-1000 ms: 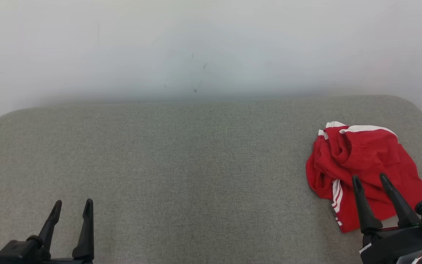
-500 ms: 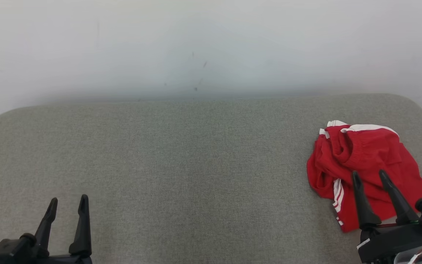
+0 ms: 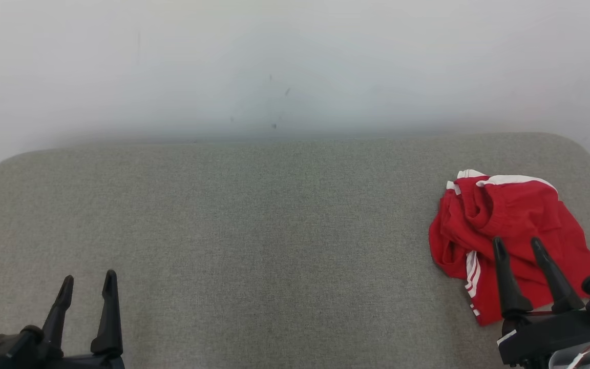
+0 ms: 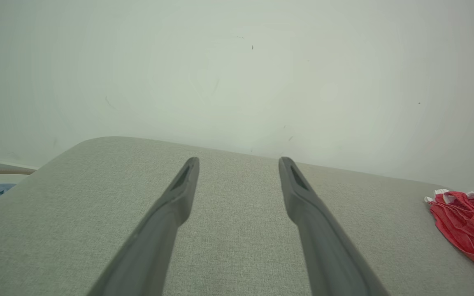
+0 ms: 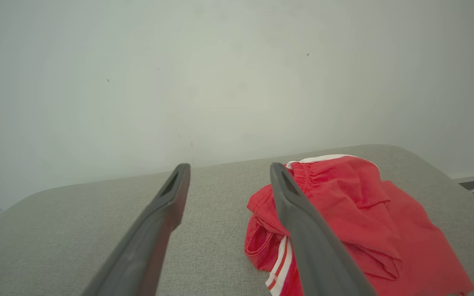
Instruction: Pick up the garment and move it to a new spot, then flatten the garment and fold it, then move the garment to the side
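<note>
Crumpled red fabric shorts with white stripes (image 3: pixel 510 220): laid at the right end of the grey fabric-covered table (image 3: pixel 274 230). Right hand (image 3: pixel 516 242): held open above their near edge. Left hand (image 3: pixel 89 277): held open, well apart.

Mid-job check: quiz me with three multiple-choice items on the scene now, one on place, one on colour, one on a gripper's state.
1. Where on the grey pad does the garment lie? A. left end B. middle C. right end
2. The garment's colour? A. blue B. red with white stripes C. black
3. The right gripper is: A. open and empty B. shut on the garment C. shut and empty
Answers: C, it lies near the pad's right end; B, red cloth, white stripes; A, fingers spread, nothing clamped.
</note>
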{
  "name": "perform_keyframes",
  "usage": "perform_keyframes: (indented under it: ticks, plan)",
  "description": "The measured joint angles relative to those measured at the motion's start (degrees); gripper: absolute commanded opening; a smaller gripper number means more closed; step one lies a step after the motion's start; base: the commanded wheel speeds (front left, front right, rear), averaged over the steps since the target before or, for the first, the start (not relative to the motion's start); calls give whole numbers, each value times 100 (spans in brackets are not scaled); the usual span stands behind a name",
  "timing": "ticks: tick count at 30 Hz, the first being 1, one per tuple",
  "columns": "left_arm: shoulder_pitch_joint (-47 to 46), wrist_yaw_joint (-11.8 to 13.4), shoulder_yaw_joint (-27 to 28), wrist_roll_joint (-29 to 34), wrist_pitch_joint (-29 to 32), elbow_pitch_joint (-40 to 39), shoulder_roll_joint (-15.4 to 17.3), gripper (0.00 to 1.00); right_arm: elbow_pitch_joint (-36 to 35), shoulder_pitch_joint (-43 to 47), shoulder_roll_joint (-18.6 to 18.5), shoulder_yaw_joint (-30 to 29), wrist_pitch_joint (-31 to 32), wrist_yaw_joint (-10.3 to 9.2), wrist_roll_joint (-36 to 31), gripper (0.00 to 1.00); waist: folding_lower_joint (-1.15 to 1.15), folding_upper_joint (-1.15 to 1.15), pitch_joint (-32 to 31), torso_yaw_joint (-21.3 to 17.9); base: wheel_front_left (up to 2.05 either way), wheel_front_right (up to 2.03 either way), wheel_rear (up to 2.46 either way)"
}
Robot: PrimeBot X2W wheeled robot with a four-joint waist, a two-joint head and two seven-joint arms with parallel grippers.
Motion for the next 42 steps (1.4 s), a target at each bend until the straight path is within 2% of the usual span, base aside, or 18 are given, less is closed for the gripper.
perform_keyframes:
  ticks: [1, 2, 7, 13, 42]
  plan:
    - [0, 0, 1, 0, 1, 1, -5, 100, 0, 2, 4, -1, 3, 0, -2, 100, 0, 0, -1, -1, 0, 0, 0]
    - [1, 0, 1, 0, 1, 2, -9, 0, -1, 7, 8, -3, 5, 0, -15, 0, 0, 0, -3, -1, 0, 0, 0]
    - [209, -3, -99, -4, 2, 344, -214, 0, 339, 245, 242, 120, 4, 7, 8, 0, 0, 0, -3, -2, 0, 0, 0]
    - [229, -58, -18, -229, 80, 431, -271, 0, 410, 248, 312, 26, 105, 59, 246, 0, 0, 0, 6, -26, 0, 0, 0]
    - [-31, -416, 459, -2372, 503, 894, -561, 0, 848, 6, 697, -485, 557, 421, 2011, 0, 0, 0, 46, -204, 0, 0, 0]
